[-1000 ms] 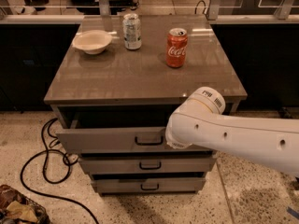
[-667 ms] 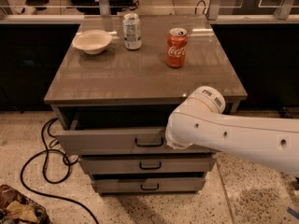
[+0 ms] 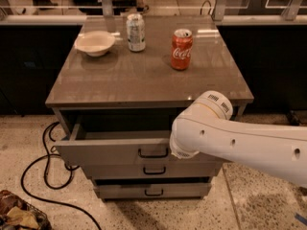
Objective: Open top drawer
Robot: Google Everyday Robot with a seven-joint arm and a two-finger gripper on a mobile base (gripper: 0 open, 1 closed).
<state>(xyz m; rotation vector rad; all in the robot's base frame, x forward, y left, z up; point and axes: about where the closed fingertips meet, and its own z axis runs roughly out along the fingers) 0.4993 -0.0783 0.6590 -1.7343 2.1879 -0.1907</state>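
The top drawer [image 3: 105, 150] is a wide grey drawer pulled part way out of the cabinet, its grey box interior showing along the top. Its small black loop handle [image 3: 152, 153] sits at the centre of the front. My gripper [image 3: 173, 152] is at the end of the white arm [image 3: 230, 138], right beside the handle's right end; the arm's wrist hides the fingers. Below are two narrower grey drawer fronts [image 3: 153, 170], both closed.
The grey cabinet top [image 3: 144, 75] carries a white bowl [image 3: 94, 43], a silver can [image 3: 135, 32] and a red Coca-Cola can [image 3: 182, 49]. A black cable [image 3: 45, 171] loops on the speckled floor at the left. A dark wall runs behind.
The top drawer has slid out a little further toward the camera, and my arm has drawn back with it.
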